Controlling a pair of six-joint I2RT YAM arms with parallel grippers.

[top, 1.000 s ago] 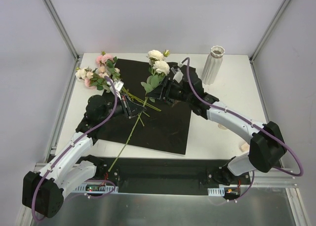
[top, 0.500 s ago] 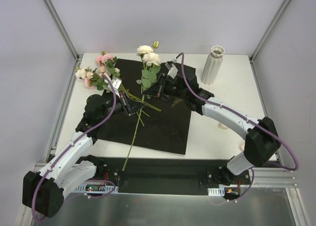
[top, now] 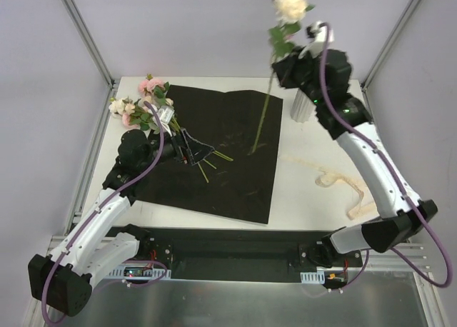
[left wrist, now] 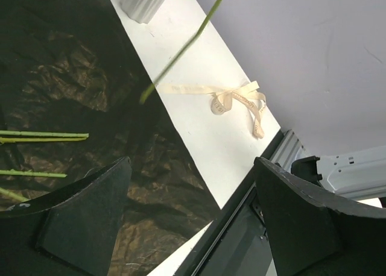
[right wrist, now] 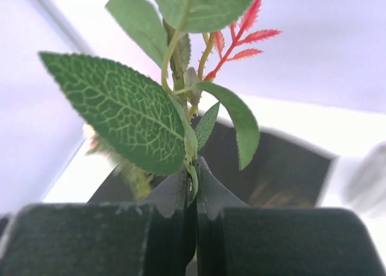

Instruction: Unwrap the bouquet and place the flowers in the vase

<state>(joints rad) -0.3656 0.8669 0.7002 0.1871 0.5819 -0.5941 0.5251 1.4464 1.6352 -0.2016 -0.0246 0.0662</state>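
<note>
The right gripper (right wrist: 192, 187), clenched on the long green-stemmed cream rose (top: 263, 120), holds it near-upright just beside the ribbed white cylinder vase (top: 298, 108); the left gripper (left wrist: 190, 211) gapes, released.

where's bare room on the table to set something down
Bare table at near right, between the black paper and the ribbon; the paper's near half too. Crowded: far left, around the flowers and left gripper.

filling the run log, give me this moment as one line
right gripper: shut on cream rose, high near vase | left gripper: open over black paper | other flowers: at paper's left corner | ribbon: on table
</note>
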